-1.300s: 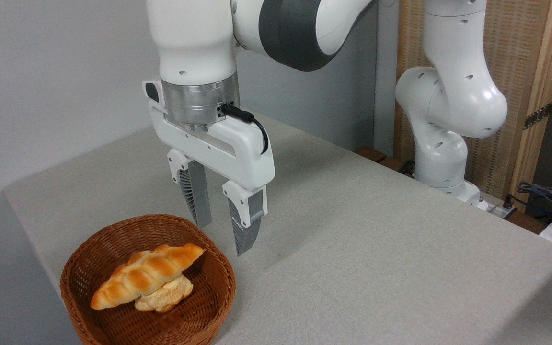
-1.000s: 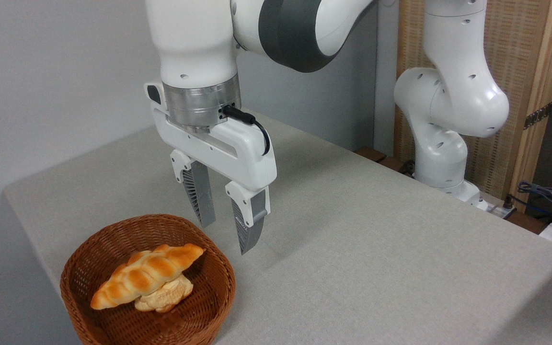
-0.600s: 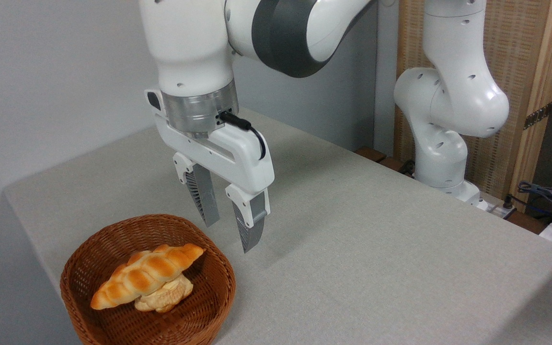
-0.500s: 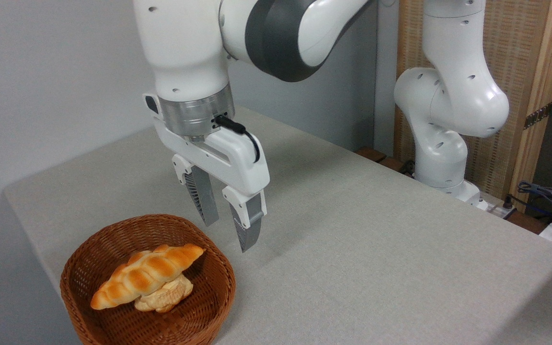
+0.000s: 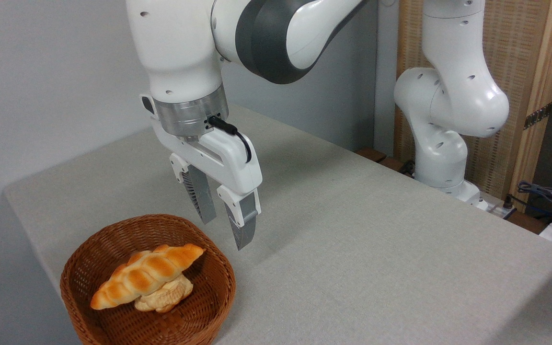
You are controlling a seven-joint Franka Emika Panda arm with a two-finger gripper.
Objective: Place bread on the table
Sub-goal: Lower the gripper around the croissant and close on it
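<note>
Brown woven wicker basket (image 5: pixel 89 268): near the left front edge of the table; unmoved over the last second or so.
Long glossy golden-brown ridged loaf (image 5: pixel 145 275): lying slantwise in the basket, propped on a small pale lumpy bun (image 5: pixel 168 295); untouched, same pose as before.
White two-finger claw with grey ribbed fingers (image 5: pixel 223 235): fingers apart, nothing between them; pointing down, above the basket's far right rim, clear of bread and wicker.
Change: shifted slightly sideways and down, staying near the basket's right rim; wrist angle and gap between fingers about the same.
Meaning for task: approach under way, grasp not yet begun; likely more leftward travel and a descent needed to straddle the loaf's middle; bun underneath liable to shift or come along.
Light grey cloth-like table surface (image 5: pixel 376 249): flat, matte, bare to the right of the basket; ample room for setting the loaf down.
Room: pale wall at left; white arm base at the table's far right edge; wood-framed woven panel (image 5: pixel 525 86) behind; dark cables (image 5: pixel 549 196) at far right.
</note>
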